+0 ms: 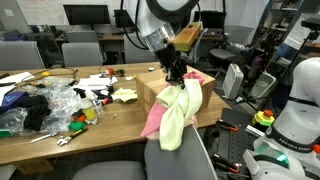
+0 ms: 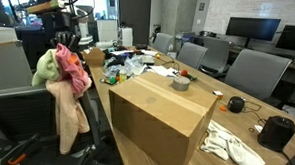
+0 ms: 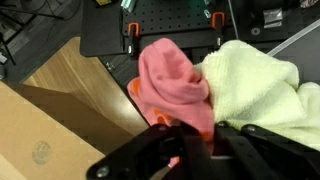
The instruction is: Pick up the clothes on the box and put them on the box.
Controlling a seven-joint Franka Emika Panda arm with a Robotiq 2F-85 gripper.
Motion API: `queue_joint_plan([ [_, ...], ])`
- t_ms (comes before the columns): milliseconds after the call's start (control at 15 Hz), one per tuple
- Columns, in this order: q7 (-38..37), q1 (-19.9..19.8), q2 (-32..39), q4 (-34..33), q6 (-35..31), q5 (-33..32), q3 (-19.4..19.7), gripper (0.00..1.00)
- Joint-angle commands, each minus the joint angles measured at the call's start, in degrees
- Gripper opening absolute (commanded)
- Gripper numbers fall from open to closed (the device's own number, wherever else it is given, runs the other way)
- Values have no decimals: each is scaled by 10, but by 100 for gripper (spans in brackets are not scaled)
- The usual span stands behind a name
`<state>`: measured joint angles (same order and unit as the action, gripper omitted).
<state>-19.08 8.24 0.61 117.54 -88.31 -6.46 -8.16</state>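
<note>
A robot arm holds a bundle of clothes (image 2: 65, 84) up in the air. Its gripper (image 2: 61, 44) is clamped on the top of the bundle, with the jaws drawn together on the fabric. The clothes are soft, limp garments bunched into one cluster that hangs straight down from the grip. There is a salmon pink piece (image 2: 78, 69), a pale yellow-green piece (image 2: 43, 68), and a longer peach-beige piece (image 2: 68, 119) that trails lowest in this exterior view. The bundle hangs near one end of the box (image 2: 161, 118) and does not rest on it, and a gap shows between the two. The box is a large, plain brown cardboard carton with a closed flat top. It stands on a wooden counter (image 1: 100, 130). A grey roll of tape (image 2: 181, 83) lies on the box's top, and a crumpled white cloth (image 2: 235, 146) lies on the counter beside the box. At the counter's other end sit clear plastic bags (image 1: 45, 105) with dark cloth inside, among small clutter. In the wrist view the pink fabric folds into a rounded hump. It presses against the fluffy yellow-green cloth, just above the gripper's dark fingers (image 3: 130, 158). A corner of the cardboard box shows at the lower left of that view.
</note>
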Motion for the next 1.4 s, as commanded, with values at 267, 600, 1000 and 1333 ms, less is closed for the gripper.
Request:
queue_joint_plan([
  [267,-87,-4,-5,58,-45,-21,6,3],
  [600,-116,-14,-10,85,-46,-19,17,3],
  [1000,-141,-21,-10,96,-48,-20,25,3],
  [1333,-157,-18,-10,95,-52,-23,22,3],
])
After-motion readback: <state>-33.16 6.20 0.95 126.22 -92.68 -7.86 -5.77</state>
